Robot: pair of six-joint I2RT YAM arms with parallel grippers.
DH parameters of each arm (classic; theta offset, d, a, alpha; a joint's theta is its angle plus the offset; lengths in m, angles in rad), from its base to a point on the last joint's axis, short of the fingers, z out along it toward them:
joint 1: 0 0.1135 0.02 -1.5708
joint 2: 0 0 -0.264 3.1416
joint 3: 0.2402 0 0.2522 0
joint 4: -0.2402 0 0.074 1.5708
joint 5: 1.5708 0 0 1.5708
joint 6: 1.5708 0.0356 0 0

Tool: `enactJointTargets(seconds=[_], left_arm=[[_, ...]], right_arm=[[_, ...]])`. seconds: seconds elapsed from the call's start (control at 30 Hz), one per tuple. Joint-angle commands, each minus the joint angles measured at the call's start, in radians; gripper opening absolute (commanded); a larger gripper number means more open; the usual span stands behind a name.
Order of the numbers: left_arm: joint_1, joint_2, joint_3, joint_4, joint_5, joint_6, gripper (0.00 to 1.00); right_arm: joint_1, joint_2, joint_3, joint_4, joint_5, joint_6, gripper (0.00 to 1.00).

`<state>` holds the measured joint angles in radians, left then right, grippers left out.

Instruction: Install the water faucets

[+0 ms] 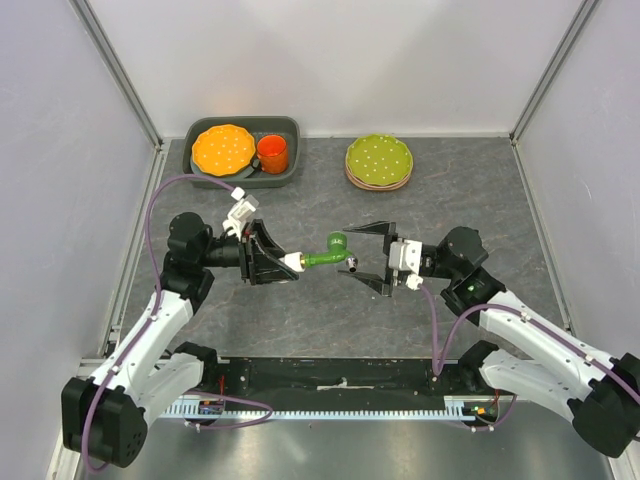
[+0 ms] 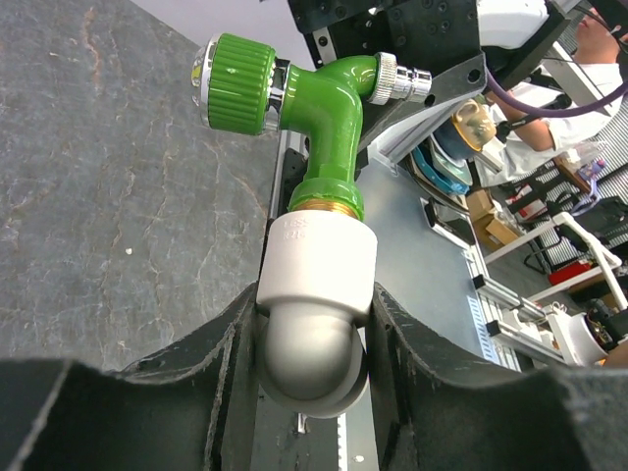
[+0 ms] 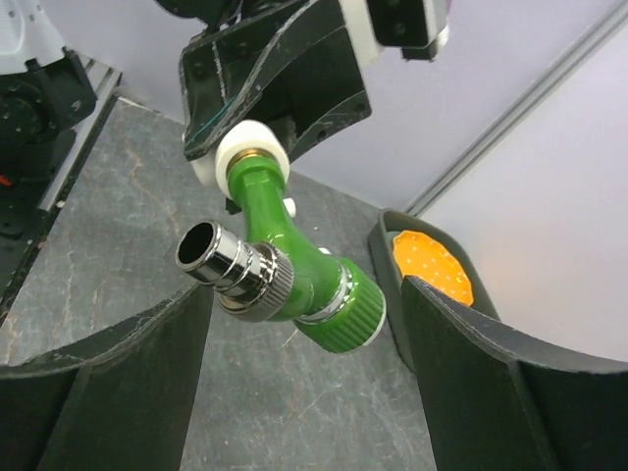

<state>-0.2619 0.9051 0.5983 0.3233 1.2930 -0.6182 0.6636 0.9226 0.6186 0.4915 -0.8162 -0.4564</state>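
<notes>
Left wrist view: left gripper [image 2: 314, 314] clamps faucet [image 2: 334, 108] at its white end. Right wrist view: right gripper [image 3: 304, 294] spread around its chrome spout [image 3: 231, 265]. Tray [image 1: 293, 130] holds plate [image 1: 223, 148], cup [image 1: 272, 153].

legible text: none | white end piece [image 2: 316, 265]: faint embossed marking, characters unreadable | other surfaces: nothing readable

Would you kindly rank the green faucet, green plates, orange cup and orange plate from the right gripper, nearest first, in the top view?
1. green faucet, beside the right gripper
2. green plates, back right
3. orange cup, back centre-left
4. orange plate, back left
</notes>
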Motion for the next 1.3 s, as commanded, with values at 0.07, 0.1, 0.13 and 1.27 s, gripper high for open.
enactJointTargets(seconds=[0.07,0.1,0.13,1.27], left_arm=[[-0.013,-0.003,0.061,0.000,0.046,0.014,0.02],[-0.014,0.001,0.063,-0.001,0.046,0.014,0.02],[-0.016,0.003,0.063,-0.004,0.048,0.015,0.02],[-0.065,0.020,0.115,-0.195,-0.033,0.158,0.02]], right_arm=[[-0.002,0.024,0.069,-0.070,-0.089,-0.065,0.82],[-0.002,0.024,0.072,-0.071,-0.090,-0.065,0.82],[-0.001,0.027,0.072,-0.073,-0.092,-0.068,0.81],[0.002,0.087,0.141,-0.134,-0.106,-0.044,0.00]])
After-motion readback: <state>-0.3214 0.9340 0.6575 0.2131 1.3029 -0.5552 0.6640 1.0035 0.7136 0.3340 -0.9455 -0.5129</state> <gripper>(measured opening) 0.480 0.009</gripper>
